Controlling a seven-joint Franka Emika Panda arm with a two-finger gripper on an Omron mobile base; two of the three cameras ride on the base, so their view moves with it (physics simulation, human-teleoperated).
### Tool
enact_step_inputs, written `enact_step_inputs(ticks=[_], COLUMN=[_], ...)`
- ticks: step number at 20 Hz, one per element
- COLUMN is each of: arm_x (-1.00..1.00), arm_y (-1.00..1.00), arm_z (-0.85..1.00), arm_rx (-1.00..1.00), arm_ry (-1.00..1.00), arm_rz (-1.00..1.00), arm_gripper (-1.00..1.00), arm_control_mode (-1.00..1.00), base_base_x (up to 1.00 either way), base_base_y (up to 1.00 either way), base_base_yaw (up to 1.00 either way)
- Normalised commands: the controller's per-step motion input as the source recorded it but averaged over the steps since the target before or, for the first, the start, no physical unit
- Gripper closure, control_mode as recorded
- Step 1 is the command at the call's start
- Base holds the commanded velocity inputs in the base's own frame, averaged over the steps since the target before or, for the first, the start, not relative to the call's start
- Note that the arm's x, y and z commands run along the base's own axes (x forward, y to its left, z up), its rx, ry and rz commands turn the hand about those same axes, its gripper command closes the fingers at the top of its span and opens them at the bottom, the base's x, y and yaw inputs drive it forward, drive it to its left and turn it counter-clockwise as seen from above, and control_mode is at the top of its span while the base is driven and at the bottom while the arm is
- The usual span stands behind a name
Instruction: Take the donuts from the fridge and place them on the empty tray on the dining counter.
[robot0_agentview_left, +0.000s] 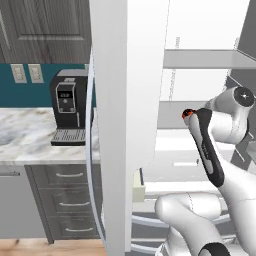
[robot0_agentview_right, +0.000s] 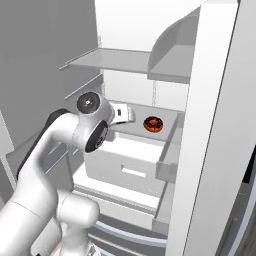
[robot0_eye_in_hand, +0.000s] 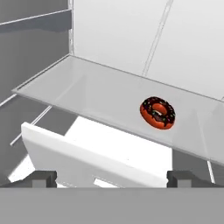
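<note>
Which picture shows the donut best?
The hand view: the donut lies whole and close on the fridge shelf, dark icing and red-orange ring plain. The right base view shows it smaller, farther off. In the left base view the arm hides most of it.

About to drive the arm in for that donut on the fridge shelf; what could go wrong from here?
The donut lies flat on the shelf, so the open tool may push it backward instead of gripping. The white drawer juts out below the shelf; a low approach could hit it. The open fridge door stands close beside the arm.
</note>
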Motion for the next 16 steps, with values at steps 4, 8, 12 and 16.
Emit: enact_step_inputs(ticks=[4,8,12,16], arm_x=[0.0,0.0,0.28,0.49], arm_y=[-0.38,-0.2,0.0,0.0], arm_z=[-0.23,-0.53,-0.5,-0.14], arm_rx=[0.0,0.02,0.07,0.09], arm_ry=[0.02,-0.07,-0.04,0.01], arm_rz=[-0.11,-0.06,0.0,0.0], arm_gripper=[-1.0,-1.0,-1.0,-1.0], arm_control_mode=[-1.0,-1.0,-1.0,-1.0], base_base_x=[0.0,0.0,0.0,0.0], base_base_y=[0.0,0.0,0.0,0.0], base_base_yaw=[0.0,0.0,0.0,0.0])
